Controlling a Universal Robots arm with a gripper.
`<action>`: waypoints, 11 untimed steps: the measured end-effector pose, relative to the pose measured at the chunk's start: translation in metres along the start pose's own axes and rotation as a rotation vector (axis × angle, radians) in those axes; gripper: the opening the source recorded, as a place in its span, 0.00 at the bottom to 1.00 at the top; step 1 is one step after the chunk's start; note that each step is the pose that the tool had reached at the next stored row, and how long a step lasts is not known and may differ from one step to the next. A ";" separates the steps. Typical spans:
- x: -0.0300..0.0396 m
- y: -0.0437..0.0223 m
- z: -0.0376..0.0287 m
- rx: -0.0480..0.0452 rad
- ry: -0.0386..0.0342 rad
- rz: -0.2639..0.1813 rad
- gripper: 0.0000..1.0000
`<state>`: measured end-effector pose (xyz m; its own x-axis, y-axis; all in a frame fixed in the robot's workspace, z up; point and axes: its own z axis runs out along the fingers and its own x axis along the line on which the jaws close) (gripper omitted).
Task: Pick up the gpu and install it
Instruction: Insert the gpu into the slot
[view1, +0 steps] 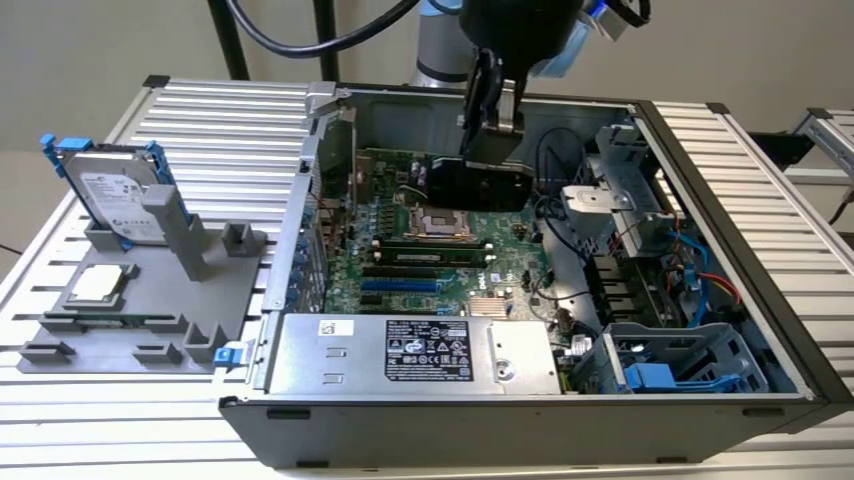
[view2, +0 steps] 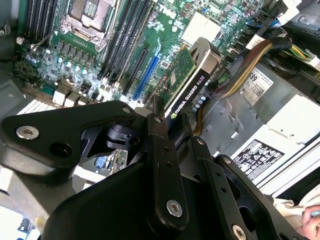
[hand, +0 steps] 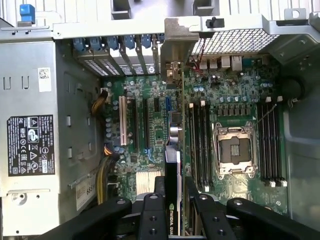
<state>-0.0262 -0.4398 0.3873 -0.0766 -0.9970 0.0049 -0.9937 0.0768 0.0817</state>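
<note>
One gripper (view1: 489, 125) pinching the gpu (view1: 469, 185) | card edge-on above the motherboard (view1: 414, 262) | CPU socket (view1: 437, 224) just beside | hard drive (view1: 118, 200) well apart from motherboard

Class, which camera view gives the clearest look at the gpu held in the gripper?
The second wrist view: the gpu shows its green board and black edge above the motherboard. The first wrist view shows it edge-on; the exterior view shows a dark block under the gripper.

Gpu (view1: 470, 187) in pincer (view1: 489, 140) above motherboard (view1: 400, 265) inside case (view1: 747, 250) — hard drive (view1: 118, 205) well apart, exterior view's left.
</note>
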 end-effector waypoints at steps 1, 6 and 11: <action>-0.0003 0.0000 0.0007 0.0003 0.0000 0.000 0.00; -0.0014 -0.0002 0.0040 0.0014 -0.0001 0.000 0.00; -0.0020 -0.0004 0.0070 0.0019 -0.0001 0.000 0.00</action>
<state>-0.0261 -0.4377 0.3803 -0.0766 -0.9971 0.0048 -0.9939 0.0767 0.0798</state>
